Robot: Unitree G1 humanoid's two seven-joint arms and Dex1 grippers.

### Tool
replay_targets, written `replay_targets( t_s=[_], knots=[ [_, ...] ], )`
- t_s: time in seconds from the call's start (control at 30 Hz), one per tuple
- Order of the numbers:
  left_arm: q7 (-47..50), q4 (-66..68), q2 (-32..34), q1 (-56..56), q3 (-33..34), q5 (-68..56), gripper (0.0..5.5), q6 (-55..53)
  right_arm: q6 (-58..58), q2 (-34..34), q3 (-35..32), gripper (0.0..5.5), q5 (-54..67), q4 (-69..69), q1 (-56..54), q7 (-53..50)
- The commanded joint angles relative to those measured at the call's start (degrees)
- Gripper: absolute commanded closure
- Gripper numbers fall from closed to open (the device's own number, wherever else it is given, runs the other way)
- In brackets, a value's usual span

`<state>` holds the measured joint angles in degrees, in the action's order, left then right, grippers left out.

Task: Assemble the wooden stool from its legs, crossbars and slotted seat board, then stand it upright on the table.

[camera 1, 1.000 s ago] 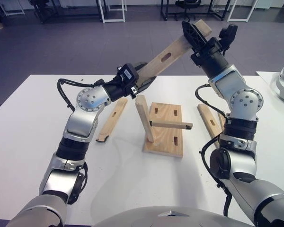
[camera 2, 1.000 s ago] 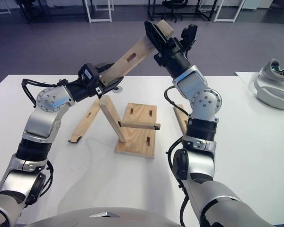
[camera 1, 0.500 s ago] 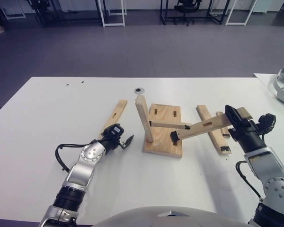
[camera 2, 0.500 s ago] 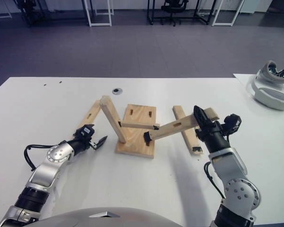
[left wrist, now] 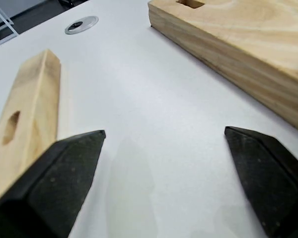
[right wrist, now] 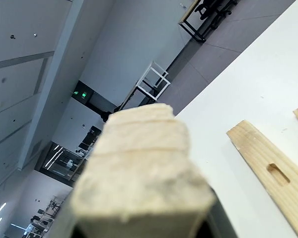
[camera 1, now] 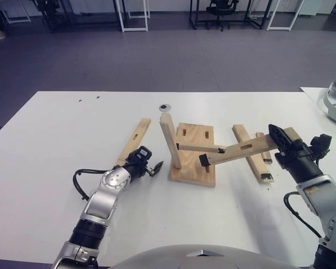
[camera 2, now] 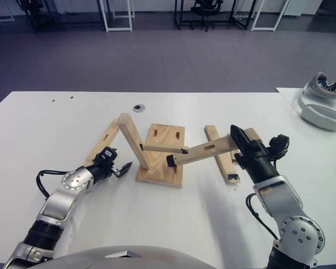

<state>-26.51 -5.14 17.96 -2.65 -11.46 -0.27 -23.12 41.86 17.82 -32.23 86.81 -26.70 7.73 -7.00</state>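
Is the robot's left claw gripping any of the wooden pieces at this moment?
No, the left gripper is open, nothing between its black fingers, beside a loose slotted wooden leg.

Bright, even overhead light, matte white table (camera 1: 39, 145) washed pale, soft faint shadows beside the light wooden slotted seat board (camera 1: 191, 171), dimmer grey floor (camera 1: 157, 50) behind

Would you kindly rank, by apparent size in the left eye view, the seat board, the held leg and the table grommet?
1. Seat board, largest in area.
2. Leg in the right gripper, longer but much narrower.
3. Grommet, by far smallest.
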Motion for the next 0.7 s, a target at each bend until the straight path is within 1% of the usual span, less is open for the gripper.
replay_targets(
  t_s=[0.03, 0.2, 0.3, 0.4, 0.43, 0.5, 0.6, 0.7],
  knots=[
    [-0.04, -2.9, -0.86, 0.36, 1.7, -2.68, 1.06, -2.43, 0.84, 2.15, 2.81, 4.49, -3.17, 1.2, 2.95, -0.23],
    [-0.22, -8.11, -3.03, -0.11, 3.6, -7.61, 1.06, -5.53, -1.88, 4.5, 3.78, 4.49, -11.42, 3.67, 3.53, 0.08],
    [0.03, -12.43, -3.26, -0.33, 4.5, -9.98, 1.06, -8.41, -0.61, 7.54, 2.86, 4.48, -10.5, 3.94, 3.12, -1.25],
    [0.7, -15.17, -2.84, -0.28, 4.89, -10.84, 1.06, -10.46, 2.26, 12.89, 2.92, 4.46, -9.34, 4.9, 0.57, -2.49],
    [0.97, -15.87, -2.85, -0.27, 4.89, -11.08, 1.06, -11.02, 2.76, 14.5, 3.7, 4.46, -10.35, 5.14, -0.83, -2.76],
    [1.34, -17.17, -3.35, -0.41, 4.2, -11.5, 1.06, -12.05, 2.98, 17.96, 7.94, 4.46, -16.79, 3.53, -4.41, -2.62],
    [1.61, -18.66, -3.96, -0.79, 3.16, -11.92, 1.06, -13.44, 3.73, 19.02, 12.84, 4.45, -21.64, 0.0, -8.34, -5.13],
    [1.93, -20.56, -4.5, -0.96, 2.55, -12.55, 1.06, -15.13, 5.41, 18.9, 16.95, 4.45, -25.87, -3.85, -6.1, -6.74]
  ],
)
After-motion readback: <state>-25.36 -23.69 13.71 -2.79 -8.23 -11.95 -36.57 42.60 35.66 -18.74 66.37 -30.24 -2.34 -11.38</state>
